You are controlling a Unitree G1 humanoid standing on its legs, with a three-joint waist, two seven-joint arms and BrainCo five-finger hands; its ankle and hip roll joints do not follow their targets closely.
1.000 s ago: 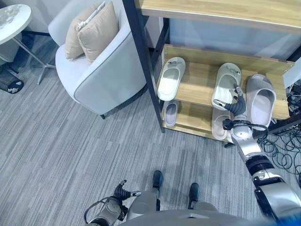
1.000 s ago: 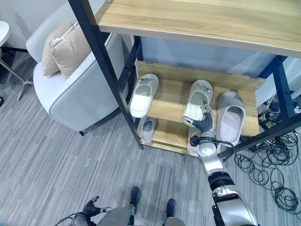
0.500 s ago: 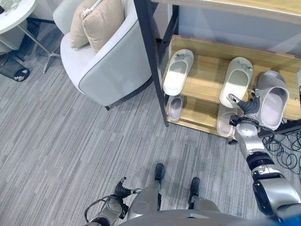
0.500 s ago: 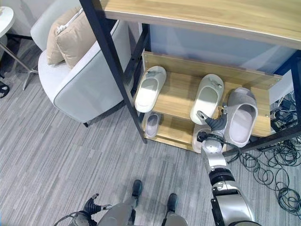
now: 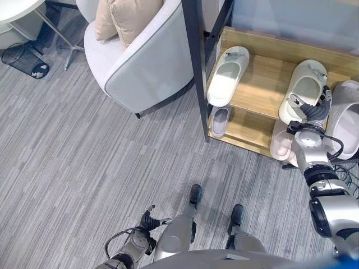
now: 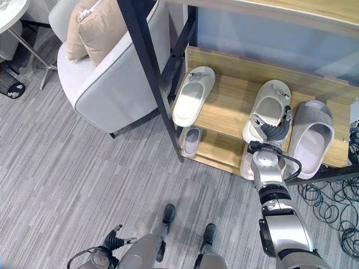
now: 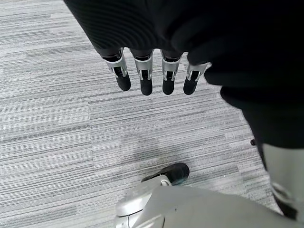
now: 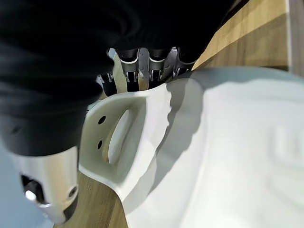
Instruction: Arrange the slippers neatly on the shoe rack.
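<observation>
R hand point(image 6: 271, 130) fingers behind cream slipper point(image 6: 268, 109) on rack point(image 6: 230, 106), grip unclear | L hand point(image 7: 152, 71) fingers straight | no legible print

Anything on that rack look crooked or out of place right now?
Yes: the white slipper by the right hand sits angled, heel overhanging the shelf edge, close to the grey slipper; the other white slipper lies far off.

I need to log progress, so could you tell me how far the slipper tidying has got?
Done: a white slipper and a grey slipper lie on the rack. In hand: the right hand is at the middle slipper; its grip is unclear. Left: squaring that one. The left hand hangs open.
</observation>
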